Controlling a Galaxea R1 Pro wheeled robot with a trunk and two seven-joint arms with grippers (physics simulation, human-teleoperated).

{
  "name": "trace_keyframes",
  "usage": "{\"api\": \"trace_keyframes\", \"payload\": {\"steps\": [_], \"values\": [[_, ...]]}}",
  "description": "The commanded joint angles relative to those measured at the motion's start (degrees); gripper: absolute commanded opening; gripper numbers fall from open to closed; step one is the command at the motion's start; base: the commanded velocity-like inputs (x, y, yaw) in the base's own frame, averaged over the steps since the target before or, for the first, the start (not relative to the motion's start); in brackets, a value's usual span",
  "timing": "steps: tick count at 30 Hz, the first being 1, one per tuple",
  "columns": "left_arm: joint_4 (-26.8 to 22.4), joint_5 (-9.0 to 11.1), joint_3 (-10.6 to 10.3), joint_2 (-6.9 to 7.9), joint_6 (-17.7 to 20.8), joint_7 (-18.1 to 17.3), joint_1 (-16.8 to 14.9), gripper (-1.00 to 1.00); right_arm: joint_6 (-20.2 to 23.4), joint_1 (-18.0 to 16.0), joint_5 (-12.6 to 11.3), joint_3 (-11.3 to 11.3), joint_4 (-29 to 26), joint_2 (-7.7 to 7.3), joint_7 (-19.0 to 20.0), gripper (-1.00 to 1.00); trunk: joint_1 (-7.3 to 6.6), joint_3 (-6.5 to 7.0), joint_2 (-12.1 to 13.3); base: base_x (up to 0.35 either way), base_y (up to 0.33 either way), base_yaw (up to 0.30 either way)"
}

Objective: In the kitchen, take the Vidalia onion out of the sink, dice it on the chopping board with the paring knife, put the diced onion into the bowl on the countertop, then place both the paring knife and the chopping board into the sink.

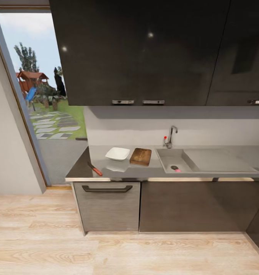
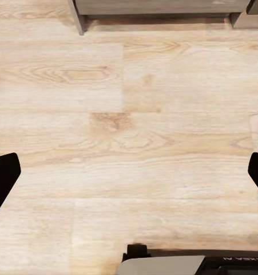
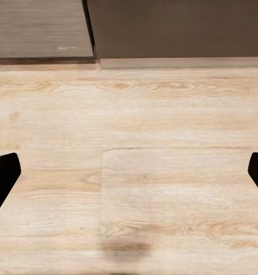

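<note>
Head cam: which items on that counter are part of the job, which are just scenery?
Job:
paring knife
bowl
chopping board
sink
countertop
Onion: can't confirm; a small pink-and-dark shape sits in the basin.

Scenery:
tap
upper cabinets
drawer
window

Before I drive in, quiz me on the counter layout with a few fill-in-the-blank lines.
1. The white bowl sits directly beside the ____.
2. The knife lies near the counter's front edge and has a ____ handle.
3. The tap stands behind the ____.
4. Both grippers hang over the ____ floor.

Missing words: chopping board; red; sink; wooden
</note>
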Motion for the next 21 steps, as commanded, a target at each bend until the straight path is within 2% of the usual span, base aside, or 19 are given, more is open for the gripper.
{"api": "trace_keyframes", "payload": {"steps": [1,5,8,9,12,15,18,21], "values": [[0.0,0.1,0.0,-0.01,-0.1,0.0,0.0,1.0,-0.2,0.0,0.0,0.0,-0.2,0.01,-0.1,1.0,0.02,-0.01,0.0,0.0,0.027,0.0],[0.1,0.1,0.0,-0.03,-0.1,0.0,0.0,1.0,0.4,0.0,0.1,0.0,-5.7,0.05,-3.6,1.0,0.02,-0.01,0.0,0.0,0.012,0.0],[0.1,0.1,0.0,-0.03,-0.1,0.0,0.0,1.0,3.7,-0.1,0.1,0.0,-13.9,0.27,-9.3,1.0,0.02,-0.01,0.0,0.0,0.003,0.0],[0.1,0.1,0.0,-0.03,-0.1,-0.1,0.0,1.0,8.1,-0.1,0.1,0.0,-19.3,0.37,-12.1,1.0,0.02,-0.01,0.0,0.0,0.001,0.0],[0.3,0.1,0.0,-0.03,-0.1,-0.1,0.0,1.0,18.3,-0.1,0.0,0.1,-30.0,0.5,-14.4,1.0,0.02,-0.01,0.0,0.0,0.0,0.0],[0.4,0.1,0.1,-0.03,-0.1,-0.1,0.0,1.0,24.7,-0.1,0.0,0.2,-40.2,0.53,-15.4,1.0,0.02,-0.01,0.0,0.0,0.0,0.0],[0.4,0.1,0.1,-0.03,-0.1,-0.1,0.0,1.0,27.6,-0.3,0.1,0.2,-44.6,0.53,-15.6,1.0,0.02,-0.01,0.0,0.0,0.0,0.0],[0.4,0.1,0.1,-0.03,-0.1,-0.1,0.0,1.0,33.3,-3.6,0.2,0.2,-48.0,0.54,-16.0,1.0,0.02,-0.01,0.0,0.0,0.0,0.0]]}}
